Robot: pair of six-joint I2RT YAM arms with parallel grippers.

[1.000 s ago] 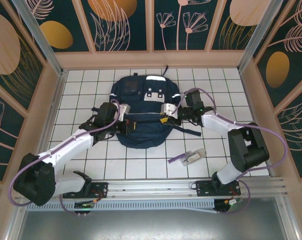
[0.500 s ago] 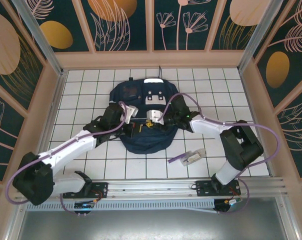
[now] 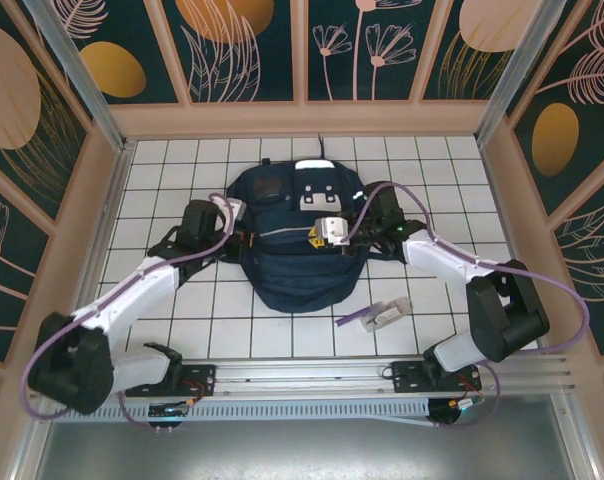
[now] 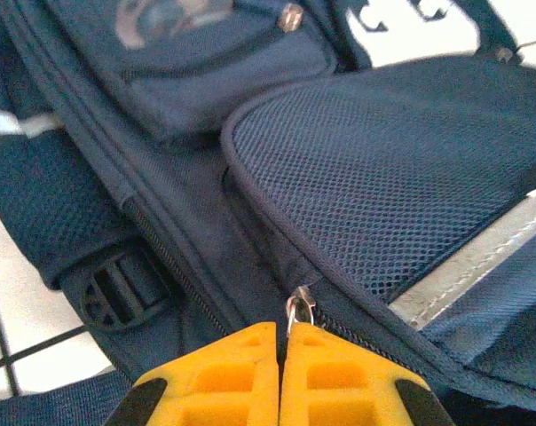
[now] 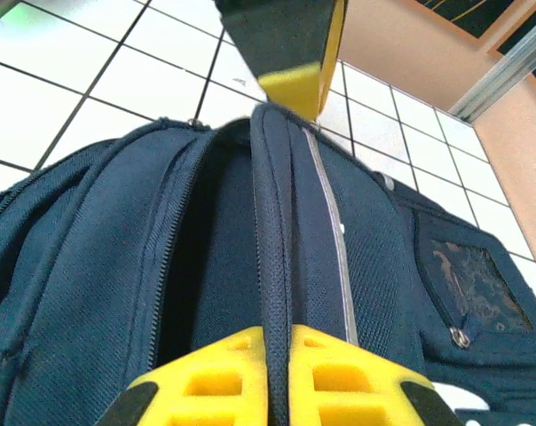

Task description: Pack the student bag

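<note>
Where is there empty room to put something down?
Bare tiles: back-left corner beside the student bag, back-right corner beside it, and the strip between bag and front rail. Crowded: the middle, where the left hand and right hand pinch the bag, and around the small grey item.

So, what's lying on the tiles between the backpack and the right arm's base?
A small pale object with a purple end lies there, clear of the backpack; the top view shows it.

From above and behind, the top camera is looking down over the whole counter (image 3: 432,170). The 2 wrist cameras are looking past the left gripper (image 4: 279,342) and right gripper (image 5: 277,342), close against the student bag (image 3: 282,270) all 3 are sharing.
</note>
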